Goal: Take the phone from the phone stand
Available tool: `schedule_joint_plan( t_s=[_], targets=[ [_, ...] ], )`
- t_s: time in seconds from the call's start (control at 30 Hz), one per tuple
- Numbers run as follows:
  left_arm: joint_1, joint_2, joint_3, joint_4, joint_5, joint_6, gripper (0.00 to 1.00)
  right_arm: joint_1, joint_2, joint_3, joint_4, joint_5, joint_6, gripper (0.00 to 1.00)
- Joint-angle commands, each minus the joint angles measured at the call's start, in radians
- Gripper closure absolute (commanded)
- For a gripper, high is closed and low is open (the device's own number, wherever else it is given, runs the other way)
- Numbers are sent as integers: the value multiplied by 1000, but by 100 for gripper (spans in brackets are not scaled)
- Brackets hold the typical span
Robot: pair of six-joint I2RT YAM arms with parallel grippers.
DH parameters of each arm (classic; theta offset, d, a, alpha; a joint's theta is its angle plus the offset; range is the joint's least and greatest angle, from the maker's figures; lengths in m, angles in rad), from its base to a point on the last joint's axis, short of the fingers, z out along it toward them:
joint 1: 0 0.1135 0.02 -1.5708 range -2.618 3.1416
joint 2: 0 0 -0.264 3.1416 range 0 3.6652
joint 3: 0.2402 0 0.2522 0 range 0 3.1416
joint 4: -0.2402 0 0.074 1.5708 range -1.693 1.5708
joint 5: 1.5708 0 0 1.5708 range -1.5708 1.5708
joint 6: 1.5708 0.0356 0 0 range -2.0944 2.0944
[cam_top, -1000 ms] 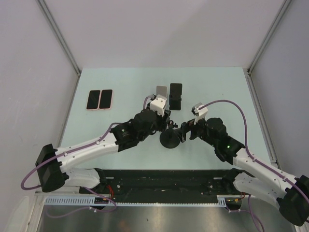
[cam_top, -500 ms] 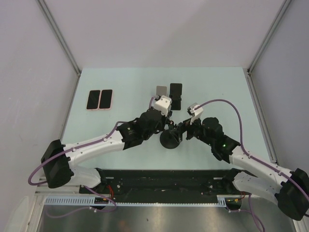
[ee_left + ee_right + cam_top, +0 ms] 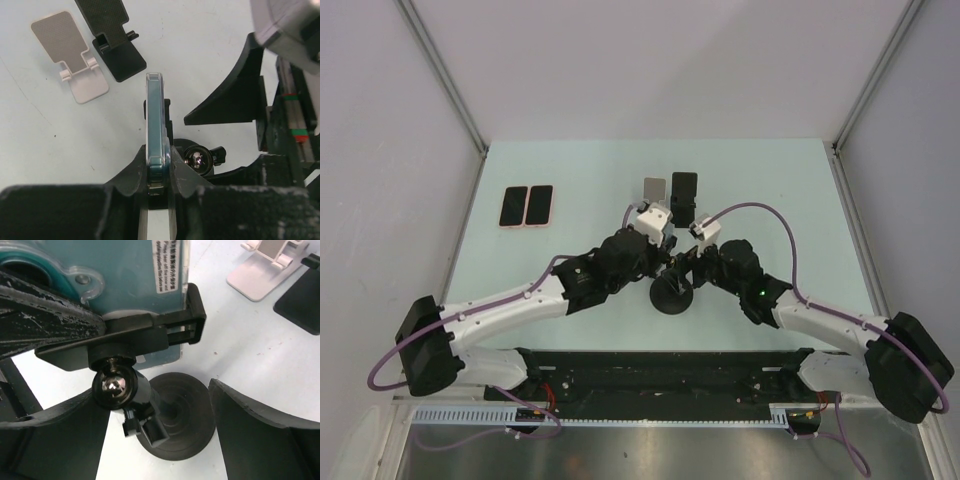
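Between clenched left fingers (image 3: 129,176), the phone (image 3: 154,120) edge-on; right fingers (image 3: 260,427) spread around the stand (image 3: 176,422).

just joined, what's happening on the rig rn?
The left gripper has its jaws shut on the edge of the phone in a clear teal case. That phone sits in the clamp of the black round-based phone stand and is not yet out. The right gripper hangs open with its jaws either side of the stand's stem, apparently not touching it, probably ready to brace the stand.
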Motion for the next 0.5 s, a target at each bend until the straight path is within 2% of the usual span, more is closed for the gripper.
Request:
schedule_joint_plan(
  t_s=[0.0,0.27,0.37,0.4,0.47],
  targets=[
    [-1,-57,0,57,38,0,100,32,46,59,120,-10,2,20],
    [-1,-53,-10,68,64,-14,99,64,94,86,161,-3,-1,34],
    [-1,-56,-14,71,67,-13,100,66,101,91,169,3,-3,44],
    [-1,-57,-16,70,65,-13,100,64,103,92,167,3,-3,54],
    [-1,-68,-23,68,55,-2,100,64,100,94,152,10,-10,67]
  ],
)
